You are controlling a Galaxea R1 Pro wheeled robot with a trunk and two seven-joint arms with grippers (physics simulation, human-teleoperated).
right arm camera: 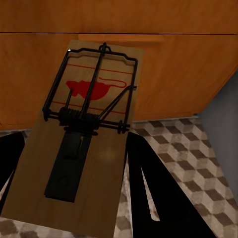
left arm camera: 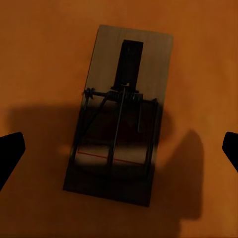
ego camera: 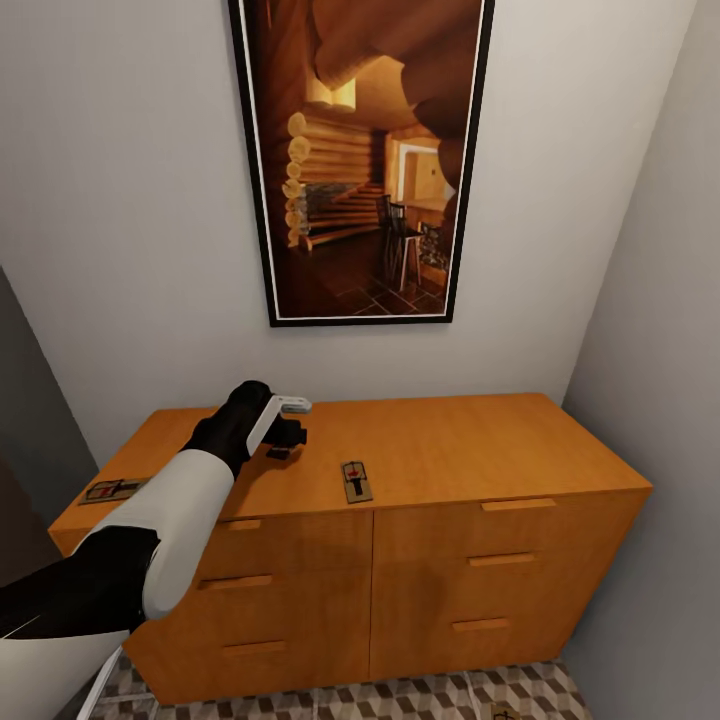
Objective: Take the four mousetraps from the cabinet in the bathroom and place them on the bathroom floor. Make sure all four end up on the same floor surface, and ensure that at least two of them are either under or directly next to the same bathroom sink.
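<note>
- Assessing the mousetraps first: each is a thin, flat wooden board carrying wire and a spring, so judged light and stiff, smooth on its faces, with wire parts that could snag or trip if pressed.
- Best hold, in my judgement, is across the two long edges of the board, near its middle, clear of the wire bar and spring.
- On the cabinet [ego camera: 420, 450] top, one mousetrap [ego camera: 356, 481] lies flat near the front edge, about midway along; a second [ego camera: 112, 490] lies flat at the left front corner.
- Left gripper [ego camera: 284, 440] hangs over the top, left of the middle trap and back from the front edge.
- The left wrist view looks straight down on a mousetrap [left arm camera: 119, 116] lying flat on the orange wood. The two dark fingers [left arm camera: 10, 153] stand wide apart, one on each side, well clear of the board's long edges and touching nothing.
- In the right wrist view a further mousetrap [right arm camera: 82, 136] sits between the right arm's dark fingers [right arm camera: 148, 193], red mouse print upward. The fingers appear closed on its lower end; the exact contact is hidden by the board.
- Behind that held trap are the cabinet's drawer fronts and the cube-patterned bathroom floor [right arm camera: 198, 153].
</note>
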